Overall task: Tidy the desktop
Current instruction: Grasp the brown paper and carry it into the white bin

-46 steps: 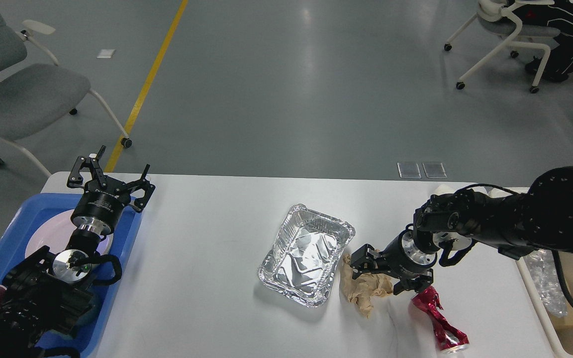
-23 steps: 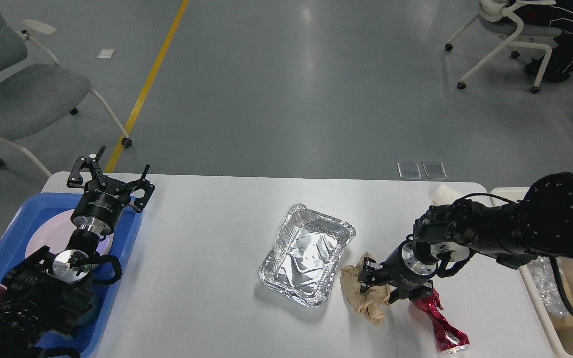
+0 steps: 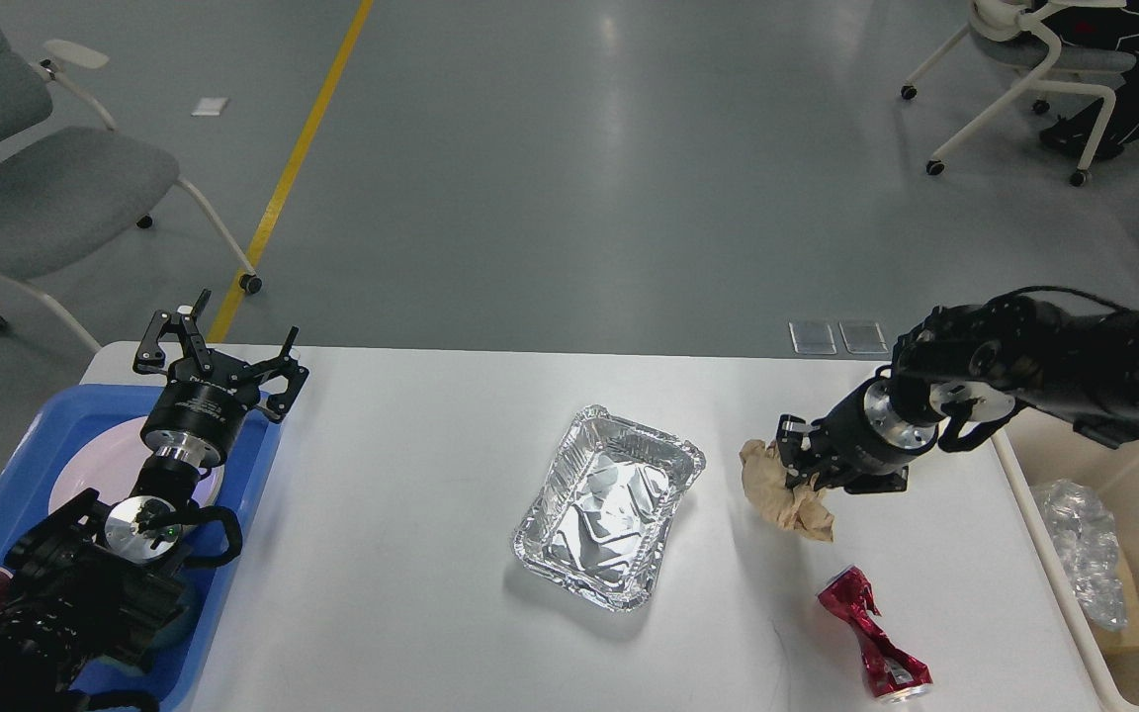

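my right gripper (image 3: pixel 795 465) was clamped on a crumpled brown paper (image 3: pixel 779 487), held above the desktop (image 3: pixel 411 514), right of the foil tray (image 3: pixel 609 519). a crushed red can (image 3: pixel 871 643) lay nearer me, apart from it. my left gripper (image 3: pixel 219 346) hung spread wide over the blue tray (image 3: pixel 31 435) at the desktop's left end.

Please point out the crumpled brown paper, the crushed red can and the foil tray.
crumpled brown paper (image 3: pixel 777 485), head view, its wrinkled middle.
crushed red can (image 3: pixel 871 643), head view, its dented body.
foil tray (image 3: pixel 569 569), head view, its near rim.
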Available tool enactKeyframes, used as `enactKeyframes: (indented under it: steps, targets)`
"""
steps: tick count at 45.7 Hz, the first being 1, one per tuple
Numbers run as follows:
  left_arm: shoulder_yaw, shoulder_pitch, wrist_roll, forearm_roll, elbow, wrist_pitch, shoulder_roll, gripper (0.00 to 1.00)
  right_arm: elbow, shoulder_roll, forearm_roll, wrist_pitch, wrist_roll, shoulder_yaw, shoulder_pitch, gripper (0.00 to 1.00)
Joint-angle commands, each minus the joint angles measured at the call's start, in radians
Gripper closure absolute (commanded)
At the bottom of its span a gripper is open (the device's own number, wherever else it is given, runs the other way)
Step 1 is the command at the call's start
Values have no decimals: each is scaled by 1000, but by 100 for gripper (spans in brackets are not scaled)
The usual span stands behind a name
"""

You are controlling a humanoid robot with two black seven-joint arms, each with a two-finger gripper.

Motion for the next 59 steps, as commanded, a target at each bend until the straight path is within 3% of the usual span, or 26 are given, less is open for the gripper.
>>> enactKeyframes:
  steps: [1, 13, 20, 27, 37, 53, 59]
  targets:
    - [-1, -1, 0, 0, 0, 0, 0, 4, 50, -77, 0, 37, 1, 3, 132, 100]
    - [-1, 1, 0, 0, 0, -1, 0, 4, 64, -212, -2, 157, 2, 1, 402, 100]
    - [-1, 1, 0, 0, 1, 0, 0, 4, 64, -250, -6, 163, 1, -8, 482, 100]
    - [-1, -1, 0, 0, 0, 0, 0, 4, 25, -272, -14, 122, 1, -43, 452, 100]
    - [-1, -1, 0, 0, 0, -1, 0, 4, -102, -318, 1, -246, 1, -83, 86, 100]
    - [-1, -1, 0, 0, 1, 0, 0, 4, -237, -376, 3, -456, 1, 13, -369, 100]
    - [-1, -1, 0, 0, 1, 0, 0, 4, -314, -373, 1, -487, 1, 82, -516, 98]
